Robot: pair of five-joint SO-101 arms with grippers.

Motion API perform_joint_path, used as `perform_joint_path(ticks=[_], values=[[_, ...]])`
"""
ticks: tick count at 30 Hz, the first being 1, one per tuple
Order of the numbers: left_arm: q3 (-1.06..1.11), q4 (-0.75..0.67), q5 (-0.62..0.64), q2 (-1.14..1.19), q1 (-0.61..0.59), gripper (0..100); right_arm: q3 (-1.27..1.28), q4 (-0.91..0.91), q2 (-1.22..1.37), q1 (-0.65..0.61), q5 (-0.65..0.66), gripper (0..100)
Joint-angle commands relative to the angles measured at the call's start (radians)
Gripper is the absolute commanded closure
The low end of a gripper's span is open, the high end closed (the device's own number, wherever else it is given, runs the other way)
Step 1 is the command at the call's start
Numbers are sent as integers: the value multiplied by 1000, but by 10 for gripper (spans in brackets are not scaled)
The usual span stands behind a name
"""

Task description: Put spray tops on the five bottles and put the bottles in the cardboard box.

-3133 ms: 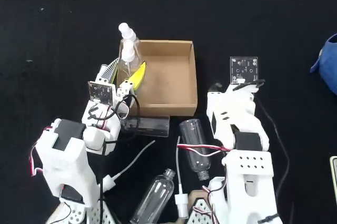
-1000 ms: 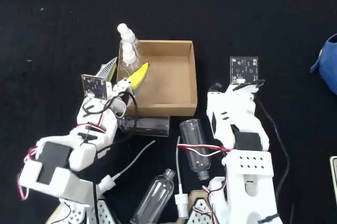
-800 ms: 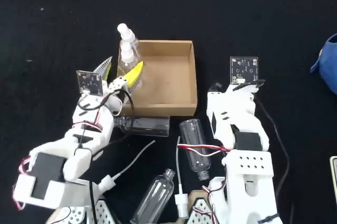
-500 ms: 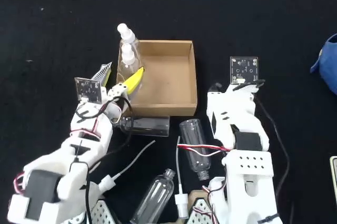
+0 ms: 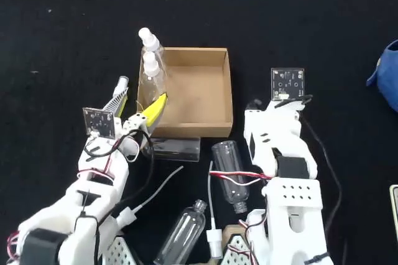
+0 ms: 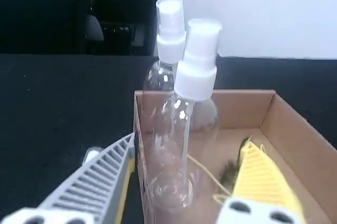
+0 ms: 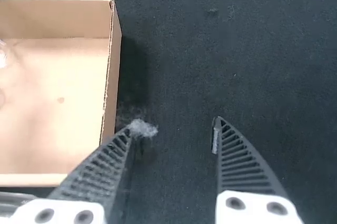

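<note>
Two clear bottles with white spray tops (image 5: 151, 66) (image 6: 196, 63) stand upright at the left wall of the cardboard box (image 5: 202, 94) (image 6: 263, 116). My left gripper (image 5: 142, 91) (image 6: 187, 144) is open just short of the nearer bottle, its grey finger outside the box wall and its yellow finger (image 6: 258, 174) inside. One uncapped bottle (image 5: 171, 148) lies along the box's front wall. Two more bottles (image 5: 230, 168) (image 5: 183, 237) lie nearer the arms. Loose spray tops (image 5: 127, 217) (image 5: 214, 240) lie among them. My right gripper (image 7: 171, 126) hangs open over bare table beside the box (image 7: 52, 87).
The black table (image 5: 62, 41) stretches free behind the box. A blue object (image 5: 387, 81) sits at the right edge. The right arm's body (image 5: 277, 147) stands just right of the box. The thin tubes of loose spray tops run between the lying bottles.
My left arm has drawn back from the box toward the near edge, its open gripper sliding away from the capped bottle. The right arm has stayed still.
</note>
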Motion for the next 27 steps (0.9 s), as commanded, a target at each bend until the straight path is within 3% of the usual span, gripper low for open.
perform_joint_path(ticks=[1,6,14,21,24,27], values=[[-19,153,11,-109,8,819,-1,-51,-36,14,3,805],[-19,334,11,-296,8,820,2,-52,-36,14,3,805],[-128,848,11,-600,-119,820,2,-52,-36,11,3,805],[-18,928,-2,-752,-136,820,2,-52,-36,11,3,805],[-19,999,-110,-806,-139,830,4,-52,-36,11,3,805],[-139,1212,-160,-809,-131,893,4,-52,-36,9,3,805]])
